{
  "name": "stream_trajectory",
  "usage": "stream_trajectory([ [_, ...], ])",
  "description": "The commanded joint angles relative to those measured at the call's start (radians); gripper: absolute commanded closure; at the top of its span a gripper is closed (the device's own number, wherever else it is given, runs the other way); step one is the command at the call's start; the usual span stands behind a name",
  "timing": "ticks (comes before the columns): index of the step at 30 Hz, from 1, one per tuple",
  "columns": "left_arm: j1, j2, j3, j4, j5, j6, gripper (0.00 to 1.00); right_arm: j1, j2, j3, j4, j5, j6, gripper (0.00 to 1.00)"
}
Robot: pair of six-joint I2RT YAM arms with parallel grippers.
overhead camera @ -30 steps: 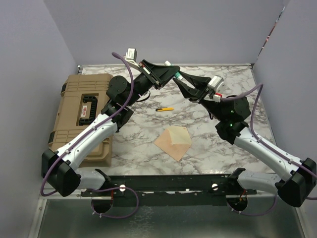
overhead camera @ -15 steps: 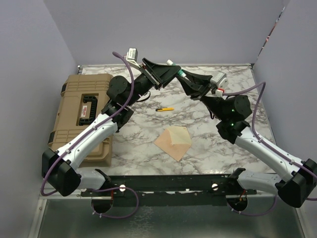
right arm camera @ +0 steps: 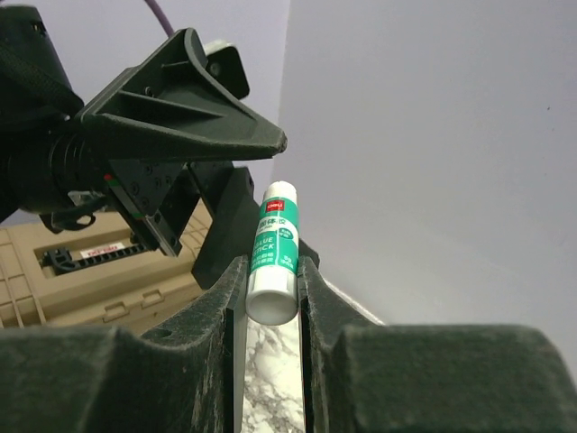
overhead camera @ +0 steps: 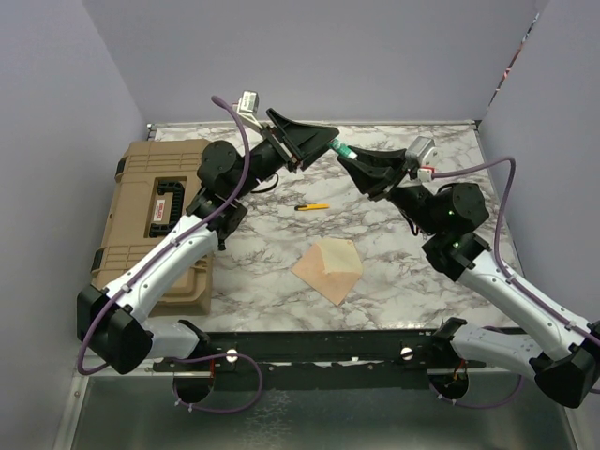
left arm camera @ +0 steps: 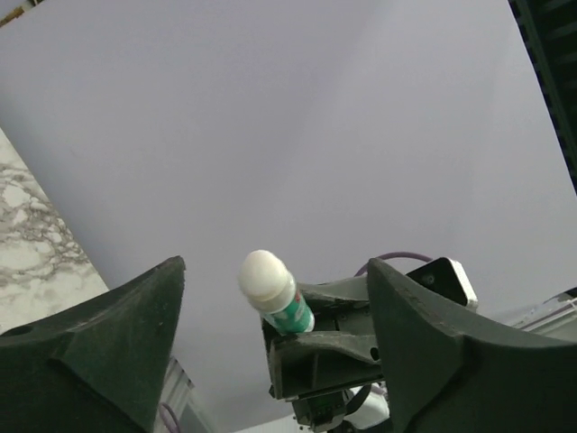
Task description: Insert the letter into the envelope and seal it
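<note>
The tan envelope (overhead camera: pixel 328 269) lies flat on the marble table near the front, its paler inside showing at the upper right. I cannot tell the letter apart from it. Both arms are raised over the back of the table. My right gripper (overhead camera: pixel 349 156) (right arm camera: pixel 272 266) is shut on the body of a green-and-white glue stick (overhead camera: pixel 343 150) (right arm camera: pixel 273 253), whose white cap end points toward the left arm. My left gripper (overhead camera: pixel 330 139) (left arm camera: pixel 275 263) is open, its fingers spread on either side of the glue stick (left arm camera: pixel 275 293) without touching it.
A tan hard case (overhead camera: pixel 159 216) stands along the left side of the table. A small yellow-and-black tool (overhead camera: pixel 312 205) lies behind the envelope. A black rail (overhead camera: pixel 319 347) runs along the near edge. Lilac walls enclose the back and sides.
My left gripper has opened and let go of the glue stick. My right gripper has closed on the stick, and the right arm has shifted slightly to the right.
</note>
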Motion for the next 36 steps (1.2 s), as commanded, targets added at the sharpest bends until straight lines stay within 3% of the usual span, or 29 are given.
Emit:
stream_trajectory([
  [1, 0.019, 0.000, 0.049, -0.056, 0.093, 0.012, 0.28, -0.002, -0.009, -0.032, -0.025, -0.001, 0.018, 0.99],
  [6, 0.021, 0.002, 0.026, -0.088, 0.123, 0.006, 0.57, -0.014, -0.019, -0.068, 0.014, -0.020, -0.002, 0.99],
  [12, 0.021, 0.017, 0.016, -0.092, 0.157, -0.017, 0.98, -0.020, -0.009, -0.074, 0.024, -0.046, -0.016, 0.99],
  [14, 0.021, 0.019, 0.012, -0.092, 0.158, -0.028, 1.00, -0.020, -0.008, -0.083, 0.045, -0.034, -0.012, 0.98],
  [17, 0.020, 0.022, 0.014, -0.092, 0.158, -0.058, 1.00, -0.019, 0.005, -0.105, 0.138, -0.028, -0.006, 0.72],
  [20, 0.020, 0.024, 0.014, -0.092, 0.154, -0.097, 1.00, -0.020, 0.037, -0.116, 0.231, -0.040, -0.007, 0.52],
  [23, 0.020, 0.026, 0.011, -0.078, 0.150, -0.131, 1.00, -0.020, 0.079, -0.112, 0.293, -0.069, -0.028, 0.41],
  [26, 0.020, 0.024, 0.004, -0.067, 0.147, -0.154, 1.00, -0.020, 0.112, -0.129, 0.391, -0.084, -0.038, 0.39],
  [30, 0.021, 0.021, -0.014, -0.046, 0.144, -0.187, 1.00, -0.019, 0.134, -0.158, 0.504, -0.089, -0.047, 0.44],
  [36, 0.020, 0.024, -0.038, -0.013, 0.142, -0.222, 1.00, -0.019, 0.121, -0.180, 0.543, -0.078, -0.040, 0.46],
])
